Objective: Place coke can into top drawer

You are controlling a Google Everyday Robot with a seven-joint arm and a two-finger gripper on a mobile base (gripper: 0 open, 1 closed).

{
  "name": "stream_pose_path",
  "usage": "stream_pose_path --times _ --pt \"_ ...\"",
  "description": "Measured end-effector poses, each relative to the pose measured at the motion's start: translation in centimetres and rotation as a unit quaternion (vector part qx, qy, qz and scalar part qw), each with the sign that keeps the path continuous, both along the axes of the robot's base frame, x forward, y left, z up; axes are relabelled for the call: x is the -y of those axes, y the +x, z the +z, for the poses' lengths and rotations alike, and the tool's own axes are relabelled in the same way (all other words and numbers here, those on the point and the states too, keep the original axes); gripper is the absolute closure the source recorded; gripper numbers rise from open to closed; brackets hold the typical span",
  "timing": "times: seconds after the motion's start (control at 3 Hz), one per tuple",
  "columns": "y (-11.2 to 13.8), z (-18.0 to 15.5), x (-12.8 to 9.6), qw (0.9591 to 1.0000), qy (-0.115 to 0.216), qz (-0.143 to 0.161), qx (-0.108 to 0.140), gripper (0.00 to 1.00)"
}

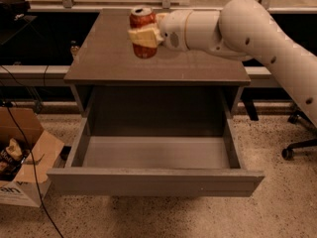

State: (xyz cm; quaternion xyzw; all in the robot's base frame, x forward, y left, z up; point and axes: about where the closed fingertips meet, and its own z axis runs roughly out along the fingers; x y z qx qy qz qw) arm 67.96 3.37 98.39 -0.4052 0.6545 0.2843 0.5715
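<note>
Close high front view (downward): top drawer (153, 180) below, fingers (143, 36) round coke can (141, 19)

Gripper (144, 36) clamped around upright coke can (142, 18), above far middle of brown desk (114, 66). Below, top drawer (153, 180) open toward near side. On floor at near left, 1 cardboard box (34, 157).

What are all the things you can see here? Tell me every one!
coke can: one, red, over the cabinet top, in the gripper
top drawer: one, grey, pulled open at the front
cabinet: one, brown top, middle of view
cardboard box: one, brown, floor at left
chair wheels: two, black, floor at right
arm: one, white, reaching in from the right
gripper: one, cream, shut on the coke can
</note>
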Motion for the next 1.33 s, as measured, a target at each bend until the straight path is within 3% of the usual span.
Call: stream_pose_path --times 0.33,0.67,1.0,1.33 --pt "-1.2 -4.2 0.4 0.9993 -0.022 0.006 -0.029 1.00" --pt "-1.0 -4.4 -0.1 0.9981 -0.038 0.033 -0.037 1.00" --pt "-5.2 -7.0 0.7 0.9931 -0.035 0.075 -0.084 1.00" --pt "-8.3 -9.1 1.8 0.9882 -0.032 0.094 -0.117 1.00"
